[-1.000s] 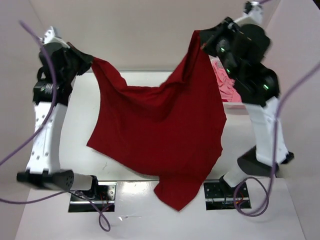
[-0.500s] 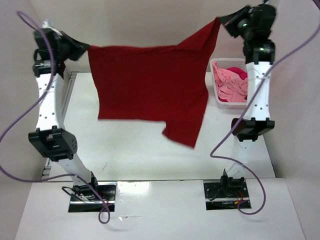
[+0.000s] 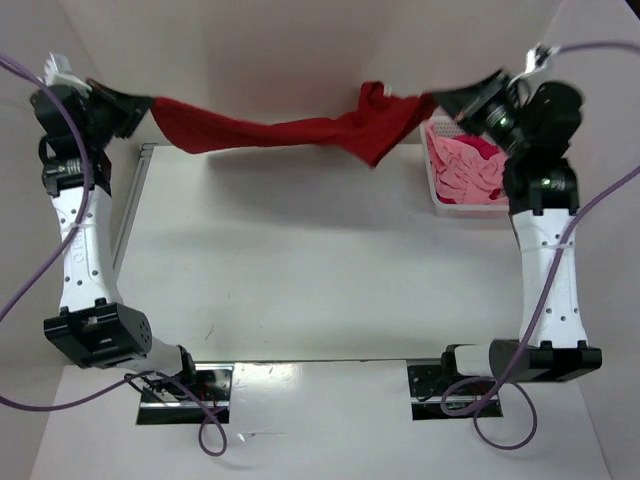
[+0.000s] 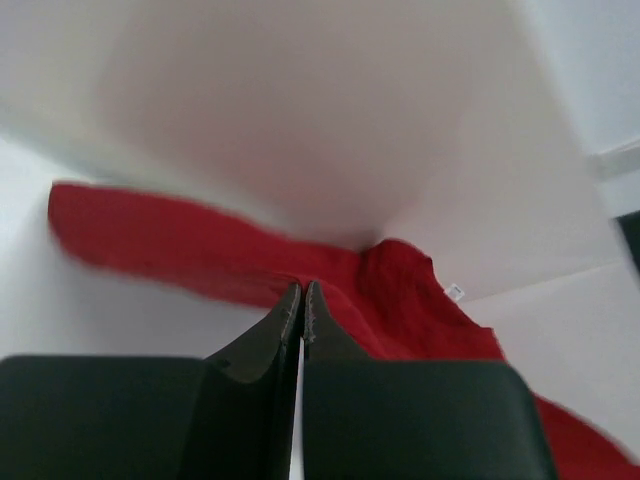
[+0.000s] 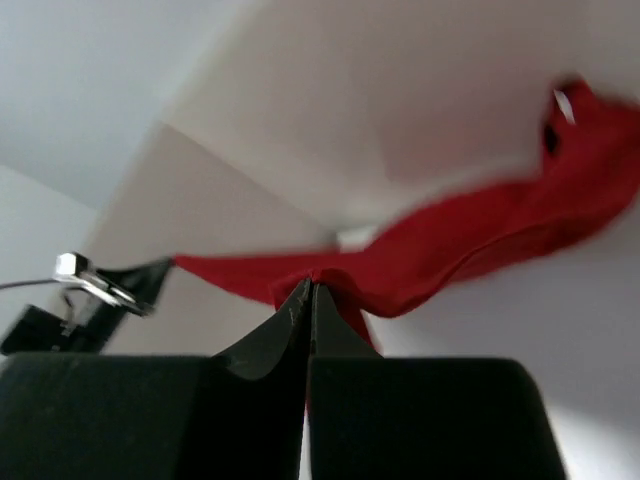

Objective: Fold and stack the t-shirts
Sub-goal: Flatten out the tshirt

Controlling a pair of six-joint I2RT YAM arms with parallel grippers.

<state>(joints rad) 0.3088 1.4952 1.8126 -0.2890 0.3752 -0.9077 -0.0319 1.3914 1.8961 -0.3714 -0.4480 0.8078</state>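
Observation:
A dark red t-shirt (image 3: 290, 130) hangs stretched in the air across the far side of the table, drawn out into a long narrow band. My left gripper (image 3: 145, 103) is shut on its left end and my right gripper (image 3: 437, 98) is shut on its right end. In the left wrist view the black fingertips (image 4: 290, 300) pinch the red cloth (image 4: 210, 255). In the right wrist view the gripper (image 5: 307, 290) clamps a bunched fold of the same shirt (image 5: 470, 235). Light pink and magenta-pink shirts (image 3: 465, 172) lie crumpled in the basket.
A white mesh basket (image 3: 432, 170) stands at the far right of the white table (image 3: 320, 270), close under my right arm. A metal rail (image 3: 130, 210) runs along the table's left edge. White walls close in the back and sides.
Both arms swung out to the sides. The red shirt, which hung as a broad sheet over the table, is now pulled taut and flung up into a narrow horizontal band.

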